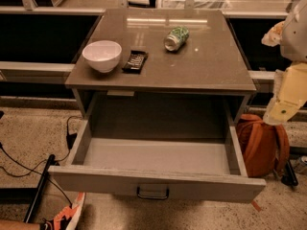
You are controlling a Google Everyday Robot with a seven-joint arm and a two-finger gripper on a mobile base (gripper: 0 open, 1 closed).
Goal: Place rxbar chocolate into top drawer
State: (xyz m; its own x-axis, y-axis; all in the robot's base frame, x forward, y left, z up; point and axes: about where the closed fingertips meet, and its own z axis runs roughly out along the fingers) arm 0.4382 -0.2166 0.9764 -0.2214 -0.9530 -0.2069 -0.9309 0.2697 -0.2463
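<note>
The rxbar chocolate (135, 61), a flat black bar with white lettering, lies on the grey table top near the front left, just right of a white bowl (102, 55). The top drawer (156, 185) is pulled wide open below the table top; its grey inside holds nothing and its dark handle is at the front centre. My gripper (281, 108) hangs at the right edge of the view, beyond the table's right side, far from the bar and above the floor. It holds nothing that I can see.
A green-patterned drink can (176, 38) lies on its side at mid table. An orange backpack (262, 145) sits on the floor right of the drawer. Black cables (29, 169) and a person's shoe (67, 216) are at the lower left.
</note>
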